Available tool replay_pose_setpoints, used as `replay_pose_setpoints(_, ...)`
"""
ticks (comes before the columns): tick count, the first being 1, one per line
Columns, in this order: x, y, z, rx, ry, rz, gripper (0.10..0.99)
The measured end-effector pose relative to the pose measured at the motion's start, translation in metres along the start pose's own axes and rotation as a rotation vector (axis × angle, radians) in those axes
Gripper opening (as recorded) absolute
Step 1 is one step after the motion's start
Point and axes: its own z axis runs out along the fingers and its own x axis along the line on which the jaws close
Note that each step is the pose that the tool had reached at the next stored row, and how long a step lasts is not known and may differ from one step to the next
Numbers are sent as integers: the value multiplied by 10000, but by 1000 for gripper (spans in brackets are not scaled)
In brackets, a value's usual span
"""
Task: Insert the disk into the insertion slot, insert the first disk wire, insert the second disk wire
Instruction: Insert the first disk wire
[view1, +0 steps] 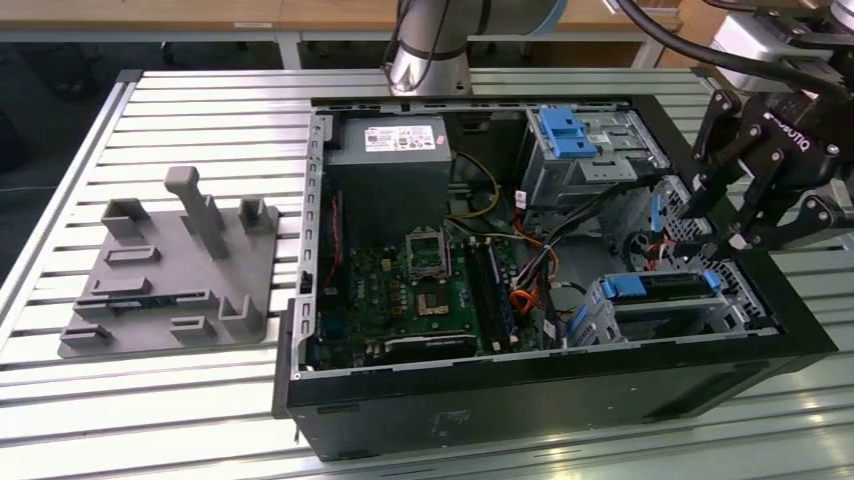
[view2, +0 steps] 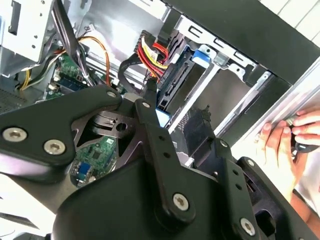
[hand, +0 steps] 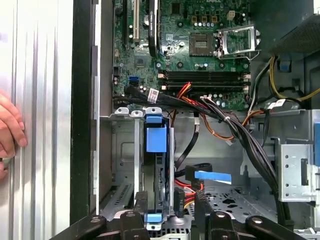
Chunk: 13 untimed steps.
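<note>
The disk (view1: 654, 288), silver in a bright blue carrier, sits inside the insertion slot (view1: 731, 312), a low perforated cage at the case's near corner on the exterior view's right. In the first wrist view the disk (hand: 155, 165) is edge-on in the cage (hand: 116, 150). A red-and-yellow wire bundle (hand: 184, 192) ends at a black plug beside the disk's rear, and a flat blue wire (hand: 210, 176) lies close by. My gripper (view1: 741, 240) hovers over this corner, open, with its fingers (hand: 201, 207) straddling the disk's rear and the plug. One fingertip (view2: 150, 87) is just below the red-and-yellow wires (view2: 152, 52).
A taller grey cage with a blue latch (view1: 574, 135) stands at the case's far side. The motherboard (view1: 414, 285) and loose cable bundles (hand: 235, 130) fill the middle. A person's hands are beside the case. A grey fixture plate (view1: 167, 270) lies on the exterior view's left.
</note>
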Motion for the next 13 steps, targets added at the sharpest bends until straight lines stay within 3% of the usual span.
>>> replay_pose_setpoints(4,-101,-13,29,3,55,42,498)
replay_pose_setpoints(8,-224,-47,70,8,201,47,498)
replay_pose_setpoints(11,-293,-65,100,11,342,52,498)
replay_pose_setpoints(13,-297,-66,114,16,494,59,498)
